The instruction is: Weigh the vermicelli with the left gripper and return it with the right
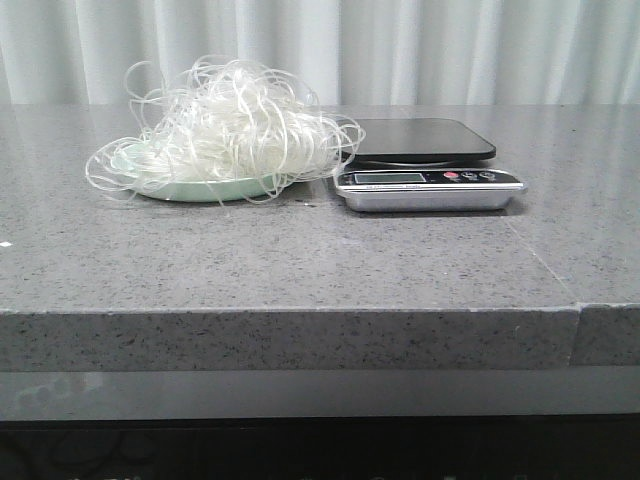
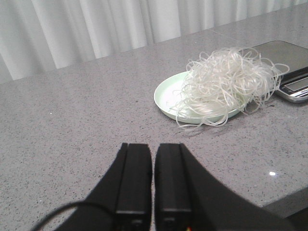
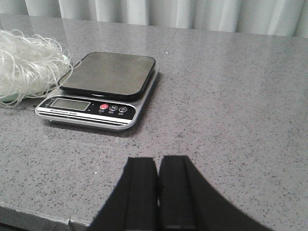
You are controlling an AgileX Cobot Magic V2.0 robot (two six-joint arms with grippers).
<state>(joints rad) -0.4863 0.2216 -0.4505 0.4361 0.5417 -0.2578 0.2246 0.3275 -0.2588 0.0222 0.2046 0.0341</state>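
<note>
The vermicelli (image 1: 225, 125) is a fluffy tangle of thin white strands heaped on a pale mint-green plate (image 1: 190, 190) at the left of the grey counter. It also shows in the left wrist view (image 2: 226, 82) and at the edge of the right wrist view (image 3: 24, 65). A kitchen scale (image 1: 425, 165) with a dark platform stands right beside the plate, its platform bare. Neither gripper shows in the front view. My left gripper (image 2: 153, 149) is shut and empty, well short of the plate (image 2: 166, 94). My right gripper (image 3: 158, 162) is shut and empty, short of the scale (image 3: 103, 89).
The grey speckled counter (image 1: 320, 270) has a front edge near me and a seam at the right. White curtains (image 1: 400, 45) hang behind it.
</note>
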